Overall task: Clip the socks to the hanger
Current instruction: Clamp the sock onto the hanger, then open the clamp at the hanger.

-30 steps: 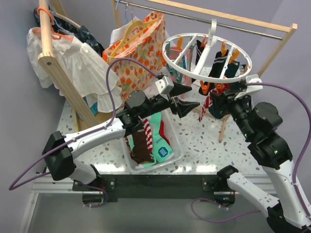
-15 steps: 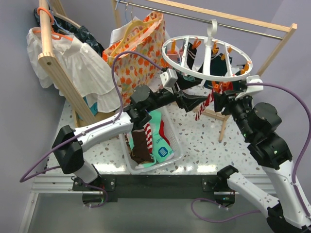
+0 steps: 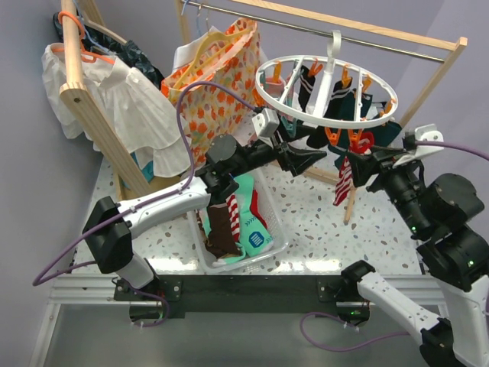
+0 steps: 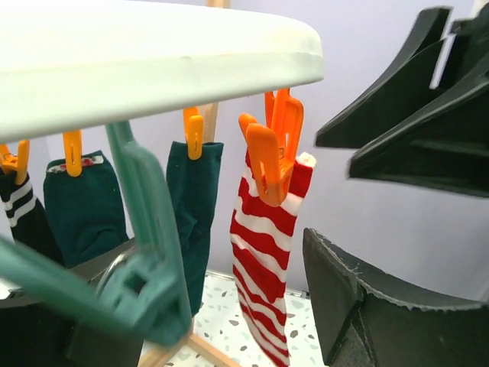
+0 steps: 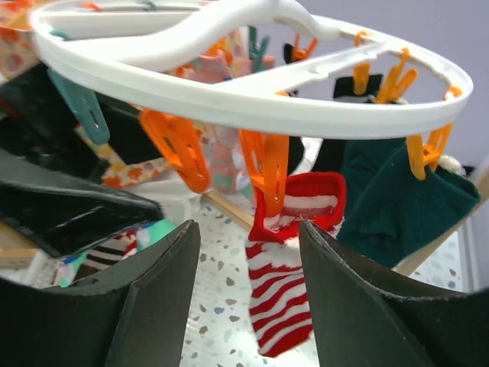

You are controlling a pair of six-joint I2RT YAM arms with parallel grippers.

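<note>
The white ring hanger hangs from the metal rod; it also shows in the right wrist view and the left wrist view. A red-and-white striped sock hangs from an orange clip at the ring's near rim, free of both grippers. My left gripper is open and empty, just left of that sock. My right gripper is open and empty, just right of it, and the sock hangs beyond its fingers. More socks lie in the clear bin.
Several dark and teal socks hang clipped on the ring's far side. Empty orange and teal clips dangle at its near left. The wooden rail frame, an orange floral bag and a white shirt stand behind.
The right gripper has drawn back to the right. The striped sock still hangs from the clip. The left gripper rose toward the ring.
</note>
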